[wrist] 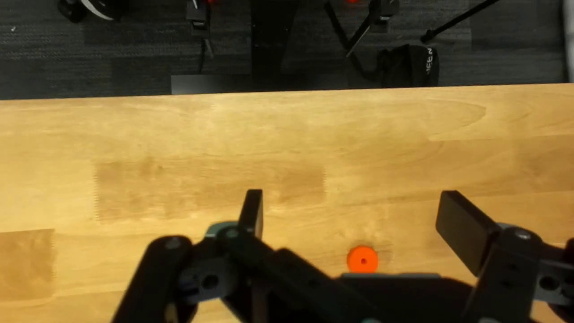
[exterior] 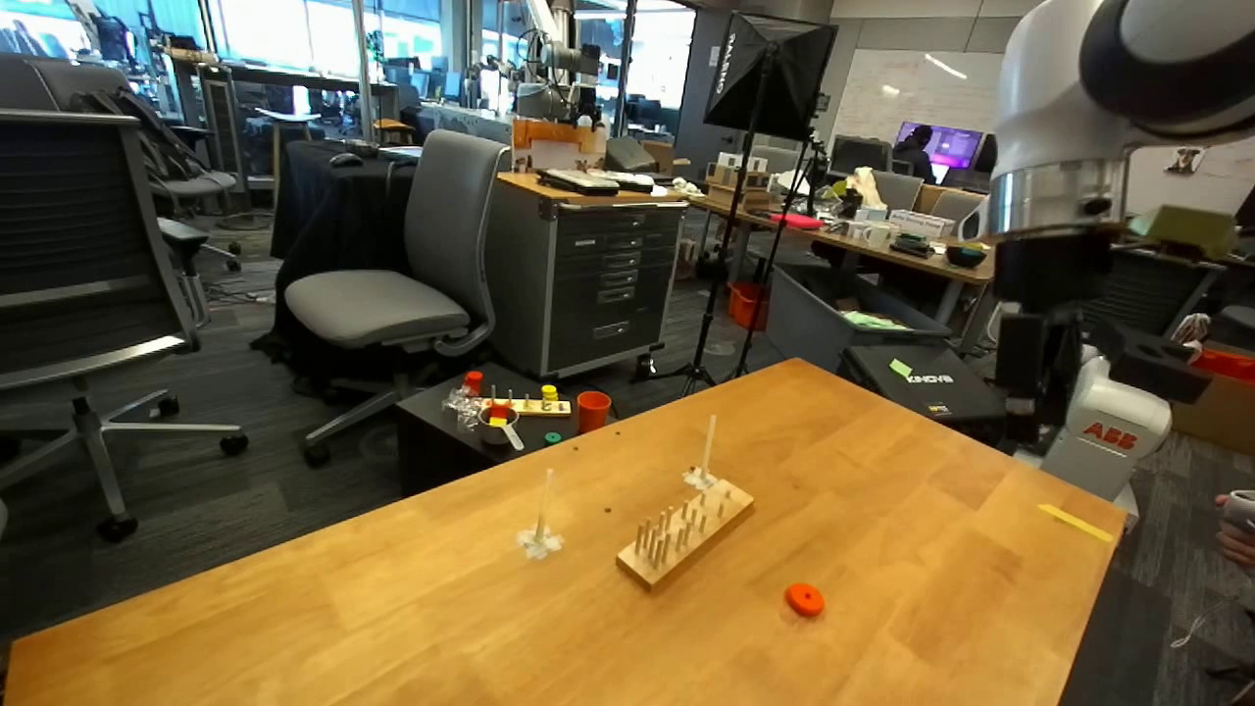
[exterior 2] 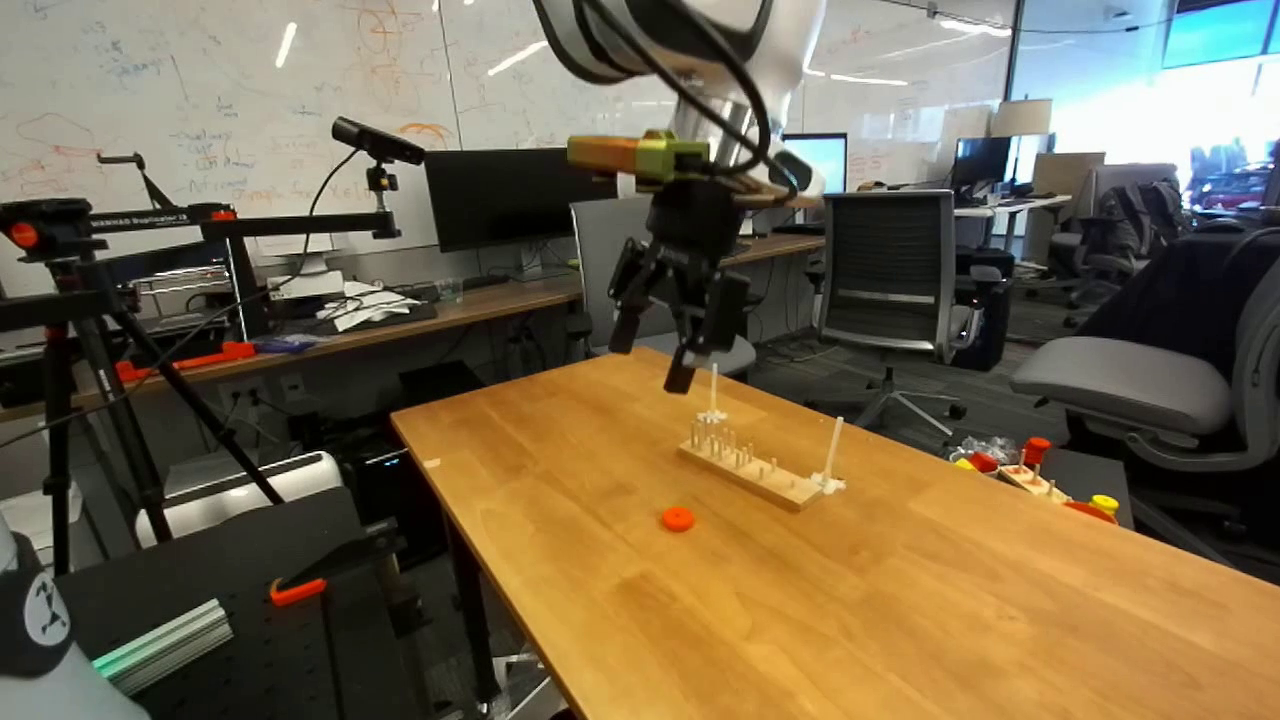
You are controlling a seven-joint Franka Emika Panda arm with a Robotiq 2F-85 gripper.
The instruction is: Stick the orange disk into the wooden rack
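1. In the wrist view we look down past the gripper (wrist: pixel 353 211), whose black fingers (wrist: pixel 464 229) stand wide apart, so we call it released. The orange disk (wrist: pixel 362 259) lies on the table (wrist: pixel 224 134), its small central hole facing us; in this picture it shows between the fingers.

2. In an exterior view we find the wooden rack (exterior: pixel 694 543) resting on the table, its upright pegs (exterior: pixel 641 536) stepping down from tall at one end to short at the other. The orange disk lies near the rack, apart from it. Two thin pale rods (exterior: pixel 544 505) stand on the rack's opposite side, and a strip of yellow tape (exterior: pixel 1076 523) lies near the table's edge.

3. In an exterior view the white arm (exterior 2: pixel 790 50) carries the gripper above the table, its fingers pointing down and parted. We see the wooden rack and the orange disk lower down, well apart from the gripper. A grey office chair (exterior 2: pixel 885 270) and a black monitor (exterior 2: pixel 515 200) stand beyond the table, before a whiteboard (exterior 2: pixel 300 60).
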